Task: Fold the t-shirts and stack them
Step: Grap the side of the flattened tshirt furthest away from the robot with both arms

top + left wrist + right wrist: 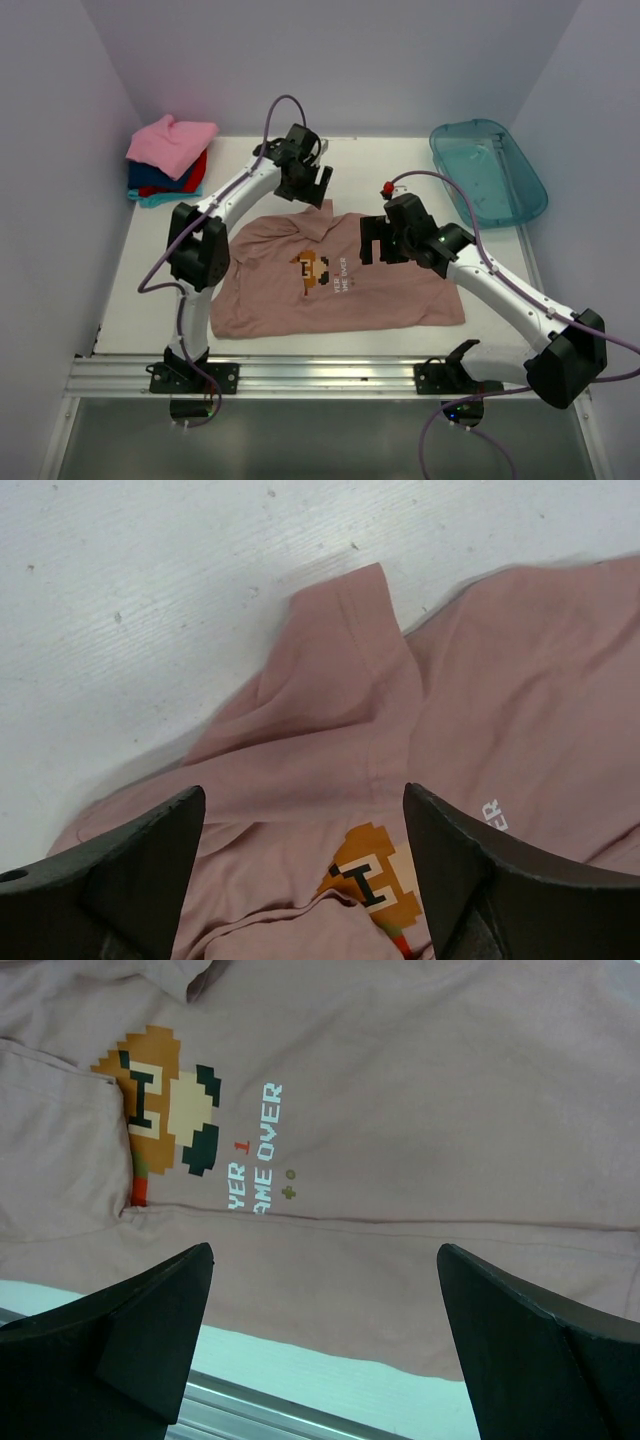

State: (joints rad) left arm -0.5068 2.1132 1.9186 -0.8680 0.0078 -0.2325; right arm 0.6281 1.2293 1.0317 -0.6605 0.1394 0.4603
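While L gripper (pixel 302 805) & R gripper (pixel 325 1255) gape empty, tee (pixel 350 295) lies spread below both.

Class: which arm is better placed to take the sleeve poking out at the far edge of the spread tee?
Left. The left gripper hangs open by that sleeve, which lies straight ahead in its wrist view. The right gripper is open over the chest print, farther away.
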